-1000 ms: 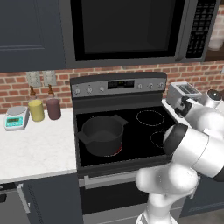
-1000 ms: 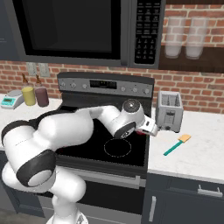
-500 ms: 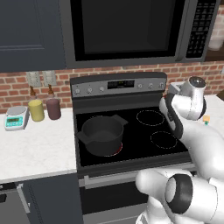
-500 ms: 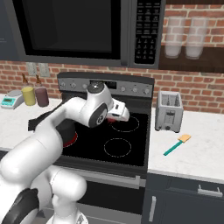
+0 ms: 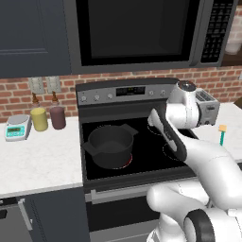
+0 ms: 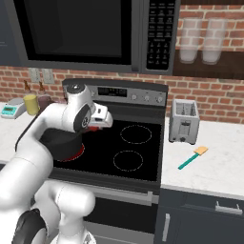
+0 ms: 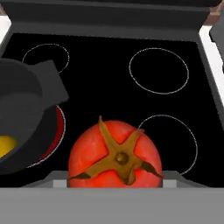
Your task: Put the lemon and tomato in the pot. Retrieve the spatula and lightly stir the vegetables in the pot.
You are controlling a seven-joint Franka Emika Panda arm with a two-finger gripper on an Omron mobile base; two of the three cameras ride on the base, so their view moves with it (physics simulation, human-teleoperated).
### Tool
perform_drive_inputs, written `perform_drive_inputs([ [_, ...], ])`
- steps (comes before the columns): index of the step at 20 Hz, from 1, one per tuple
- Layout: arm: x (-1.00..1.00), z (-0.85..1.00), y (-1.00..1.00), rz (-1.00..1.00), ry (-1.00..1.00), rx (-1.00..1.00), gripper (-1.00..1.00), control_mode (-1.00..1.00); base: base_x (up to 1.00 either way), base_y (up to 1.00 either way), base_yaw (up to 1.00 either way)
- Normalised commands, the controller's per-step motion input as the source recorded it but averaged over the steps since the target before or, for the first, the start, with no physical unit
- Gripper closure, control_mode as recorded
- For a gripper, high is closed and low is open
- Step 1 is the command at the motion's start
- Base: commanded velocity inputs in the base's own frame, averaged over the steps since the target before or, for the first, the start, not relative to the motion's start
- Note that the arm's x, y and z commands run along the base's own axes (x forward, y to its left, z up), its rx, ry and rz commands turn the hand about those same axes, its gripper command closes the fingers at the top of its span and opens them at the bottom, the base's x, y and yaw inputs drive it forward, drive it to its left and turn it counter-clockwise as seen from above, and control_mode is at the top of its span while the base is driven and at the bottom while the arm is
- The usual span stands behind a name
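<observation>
A: Left base view first. Any writing to read?
B: None that can be made out; the stove panel and the microwave (image 5: 137, 33) keypad are too blurred. The pot (image 5: 109, 145) stands on the front left burner of the stove (image 5: 127, 156). On the counter (image 5: 38, 160) to its left, by the brick wall, stand a scale (image 5: 18, 127), a yellow jar (image 5: 39, 119) and a maroon jar (image 5: 57, 117). The arm reaches over the stove's right half and partly hides the toaster (image 5: 208, 108); the spatula (image 5: 221, 133) lies beyond it.

A: Right base view?
B: The arm covers most of the pot (image 6: 62, 143). The claw (image 6: 97, 125) shows red at its tip, to the right of the pot. The toaster (image 6: 184, 121) sits at the stove's right edge, and the spatula (image 6: 193, 157) lies on the right counter (image 6: 214, 167), well apart from the pot.

A: Hand view?
B: The tomato (image 7: 115, 156) sits between the claw's jaws, clamped, over the black cooktop. The pot (image 7: 22, 113) is at left with something yellow (image 7: 6, 145) inside.
</observation>
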Motion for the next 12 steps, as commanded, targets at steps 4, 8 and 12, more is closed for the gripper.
perform_drive_inputs([
  [4,0.00,0.00,1.00,0.13,0.09,0.00,1.00,-1.00,0.00,0.00,0.00],
  [8,0.12,0.00,1.00,0.10,0.10,0.00,1.00,-1.00,0.00,0.00,0.00],
  [12,0.33,-0.12,0.92,0.05,0.09,0.00,1.00,-1.00,0.00,0.00,0.00],
])
